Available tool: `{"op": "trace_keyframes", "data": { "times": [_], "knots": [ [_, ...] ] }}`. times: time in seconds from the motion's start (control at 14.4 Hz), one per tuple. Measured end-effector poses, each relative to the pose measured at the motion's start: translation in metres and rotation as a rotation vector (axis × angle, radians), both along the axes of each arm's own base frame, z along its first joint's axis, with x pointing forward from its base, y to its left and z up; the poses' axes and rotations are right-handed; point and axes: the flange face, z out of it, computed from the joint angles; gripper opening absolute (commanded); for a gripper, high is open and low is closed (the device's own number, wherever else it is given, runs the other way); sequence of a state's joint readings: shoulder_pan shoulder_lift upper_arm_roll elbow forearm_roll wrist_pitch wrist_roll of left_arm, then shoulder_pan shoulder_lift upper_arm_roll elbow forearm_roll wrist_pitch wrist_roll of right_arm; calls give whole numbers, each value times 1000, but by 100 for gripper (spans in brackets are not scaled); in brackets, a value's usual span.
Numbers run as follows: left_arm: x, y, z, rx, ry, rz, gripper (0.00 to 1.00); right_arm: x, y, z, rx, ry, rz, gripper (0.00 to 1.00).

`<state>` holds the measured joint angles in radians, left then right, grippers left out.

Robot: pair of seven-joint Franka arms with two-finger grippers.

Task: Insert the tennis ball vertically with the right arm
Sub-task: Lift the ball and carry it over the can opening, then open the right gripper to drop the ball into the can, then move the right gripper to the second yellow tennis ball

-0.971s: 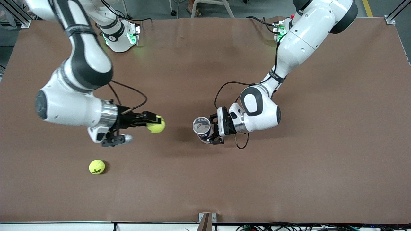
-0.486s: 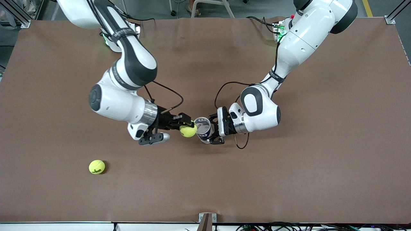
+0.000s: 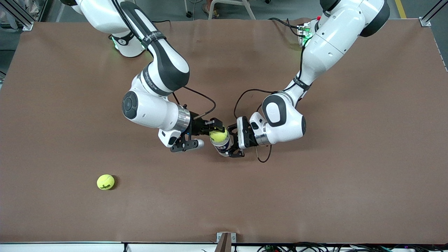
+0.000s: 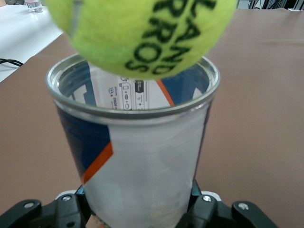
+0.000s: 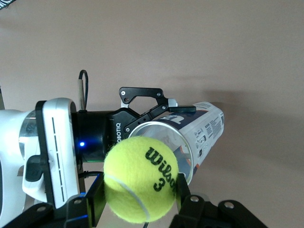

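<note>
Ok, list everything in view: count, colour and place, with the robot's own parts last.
Clear plastic tennis ball can with blue, white and orange label: one, upright at mid-table, held by the left end effector.
Yellow-green felt tennis ball marked Wilson 3: one, held over the can's open mouth by the right end effector, not yet down inside.
Second yellow-green tennis ball: one, loose on the table, toward the right arm's end and nearer the front camera than the can.
Brown table: one, carrying everything.
Left end effector: black, shut on the can's side.
Right end effector: black, shut on the Wilson ball above the can.
</note>
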<state>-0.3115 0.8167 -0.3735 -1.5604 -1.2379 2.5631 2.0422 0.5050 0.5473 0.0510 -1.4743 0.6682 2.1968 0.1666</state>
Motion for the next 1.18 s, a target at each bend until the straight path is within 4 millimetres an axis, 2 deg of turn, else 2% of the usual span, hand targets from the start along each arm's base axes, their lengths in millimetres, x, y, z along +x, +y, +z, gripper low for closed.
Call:
{"op": "trace_keyframes", "data": {
  "times": [0.07, 0.28, 0.49, 0.62, 0.69, 0.76, 0.83, 1.04, 1.11, 1.18],
  "knots": [
    [0, 0, 0, 0, 0, 0, 75, 0, 0, -3, -2, 3, 0, 100],
    [0, 0, 0, 0, 0, 0, 76, -1, 2, -8, -8, 8, 4, 100],
    [0, 1, 0, 1, 0, 1, 77, 2, 0, -6, -13, 23, -29, 100],
    [1, 1, 0, 1, -1, 2, 77, 9, -10, -1, -52, 20, -63, 100],
    [1, 2, 0, 1, -1, 2, 77, 15, -22, 1, -81, 23, -74, 100],
    [1, 2, 0, 1, -1, 2, 77, 26, -45, 4, -117, 30, -87, 100],
    [1, 2, 0, 1, -1, 2, 77, 40, -77, 7, -157, 33, -103, 100],
    [1, 2, 0, 1, -1, 3, 77, 83, -203, 12, -353, 5, -153, 100],
    [1, 2, 0, 1, -1, 3, 77, 92, -236, 8, -449, -20, -152, 100],
    [1, 2, 0, 1, -1, 3, 77, 96, -252, 1, -513, -31, -146, 100]
  ]
}}
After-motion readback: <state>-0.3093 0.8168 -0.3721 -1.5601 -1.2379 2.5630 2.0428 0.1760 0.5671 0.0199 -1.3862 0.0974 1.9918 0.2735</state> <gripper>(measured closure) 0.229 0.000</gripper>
